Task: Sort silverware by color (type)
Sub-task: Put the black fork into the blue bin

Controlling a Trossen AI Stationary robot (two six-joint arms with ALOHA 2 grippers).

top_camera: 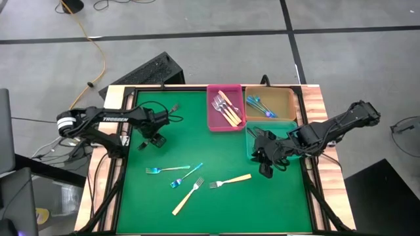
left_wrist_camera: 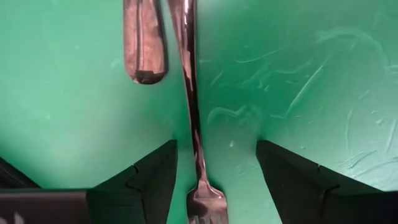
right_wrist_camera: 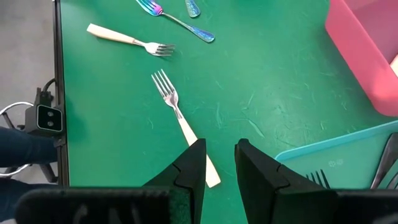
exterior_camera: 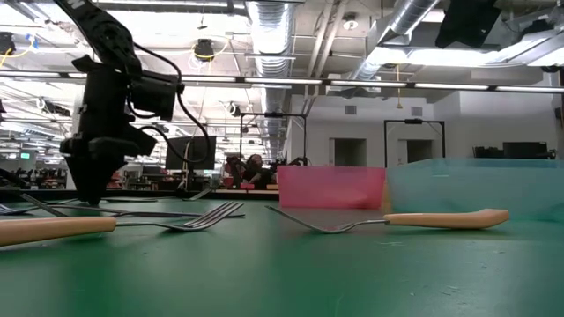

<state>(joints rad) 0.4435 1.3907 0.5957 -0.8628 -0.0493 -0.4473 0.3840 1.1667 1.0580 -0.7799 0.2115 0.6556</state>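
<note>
Near the front of the green mat (top_camera: 216, 203), two tan forks (top_camera: 231, 181) and two blue forks (top_camera: 186, 174) are left lying flat; they are judged light, stiff, thin and slippery, so each is best pinched across the middle of its handle. Farther back on the left, a black fork (left_wrist_camera: 193, 118) is straddled by the left gripper (left_wrist_camera: 216, 171), whose fingers are about half open and closing, and the narrow neck between them looks like a good place to squeeze. On the right, the right gripper (right_wrist_camera: 220, 163) is held a little apart and empty by the teal bin (top_camera: 257, 145), with the pink bin (top_camera: 211, 113) and tan bin (top_camera: 292, 105) of sorted forks farthest back.
</note>
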